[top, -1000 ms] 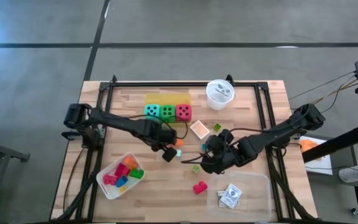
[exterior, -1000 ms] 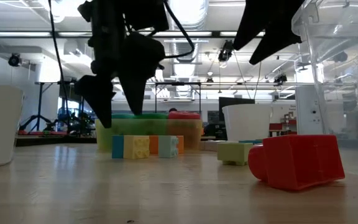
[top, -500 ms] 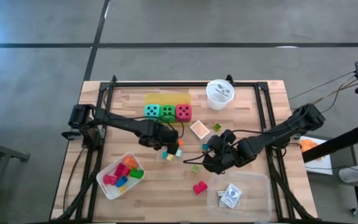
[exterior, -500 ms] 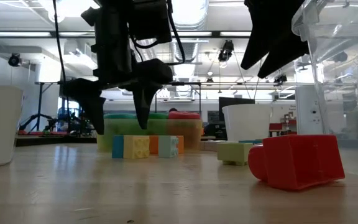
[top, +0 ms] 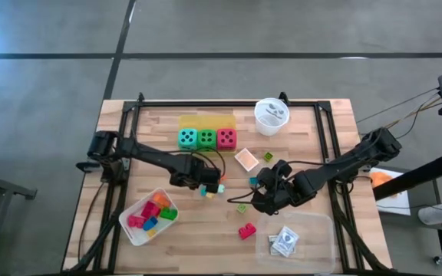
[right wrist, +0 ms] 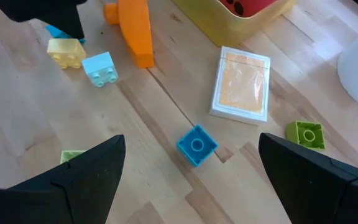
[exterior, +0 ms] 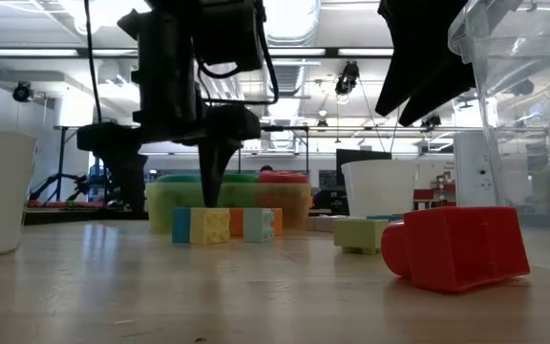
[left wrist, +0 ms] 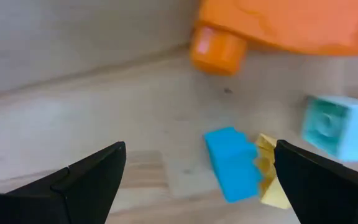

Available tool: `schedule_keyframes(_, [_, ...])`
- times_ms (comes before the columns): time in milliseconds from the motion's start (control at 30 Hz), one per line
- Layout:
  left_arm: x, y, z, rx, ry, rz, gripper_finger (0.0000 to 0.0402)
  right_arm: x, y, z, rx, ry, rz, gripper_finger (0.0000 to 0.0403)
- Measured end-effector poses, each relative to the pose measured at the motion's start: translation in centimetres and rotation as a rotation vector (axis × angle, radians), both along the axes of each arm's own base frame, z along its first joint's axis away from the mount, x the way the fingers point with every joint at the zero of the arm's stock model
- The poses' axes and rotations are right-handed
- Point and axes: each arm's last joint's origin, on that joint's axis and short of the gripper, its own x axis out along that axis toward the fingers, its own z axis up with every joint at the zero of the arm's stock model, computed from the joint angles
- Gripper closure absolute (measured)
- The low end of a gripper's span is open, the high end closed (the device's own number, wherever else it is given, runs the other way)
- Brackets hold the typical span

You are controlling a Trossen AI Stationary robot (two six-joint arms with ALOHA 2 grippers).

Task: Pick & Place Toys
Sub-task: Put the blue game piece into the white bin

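Hovering with fingers spread over the blue block (left wrist: 232, 163) mid-table beside a yellow block (left wrist: 270, 180), the left gripper (top: 206, 182) should centre and drop before closing; right gripper (top: 261, 201) waits open nearby

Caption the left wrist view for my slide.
Open left gripper hovering over a blue block beside yellow, pale teal and orange blocks.

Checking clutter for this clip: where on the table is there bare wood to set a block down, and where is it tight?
Bare wood lies along the near edge between the white tray and the red block, and left of the teal die. It is crowded mid-table: the left gripper, open over small blocks, and the right gripper, open among scattered pieces.
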Motion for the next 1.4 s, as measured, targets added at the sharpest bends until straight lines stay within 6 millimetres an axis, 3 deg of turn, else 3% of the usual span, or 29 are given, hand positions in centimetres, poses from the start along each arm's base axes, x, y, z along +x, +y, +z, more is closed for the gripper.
schedule_keyframes(167, [0.1, -0.4, -0.4, -0.001, 0.007, 0.003, 0.0007, 0.1, 0.1, 0.1, 0.002, -0.010, 0.006, 0.0039])
schedule_keyframes(300, [0.1, -0.6, -0.9, -0.002, 0.027, -0.005, 0.0034, 0.2, 0.1, 0.1, 0.004, -0.014, 0.006, 0.0039])
schedule_keyframes(500, [0.5, -0.9, -2.2, -0.033, 0.050, -0.037, 0.0099, 0.2, 0.1, 0.1, 0.008, -0.022, 0.006, 0.0039])
schedule_keyframes(767, [0.6, -1.0, -2.3, -0.033, 0.039, -0.116, 0.0182, 0.4, 0.2, 0.2, 0.008, -0.032, 0.021, 0.0039])
schedule_keyframes(1067, [1.0, -1.1, -2.3, -0.038, 0.004, -0.205, 0.0318, 0.4, 0.2, 0.2, 0.007, -0.033, 0.024, 0.0039])
schedule_keyframes(1400, [1.3, -1.3, -2.0, -0.041, -0.027, -0.274, 0.0325, 0.4, 0.2, 0.2, 0.004, -0.030, 0.028, 0.0039])
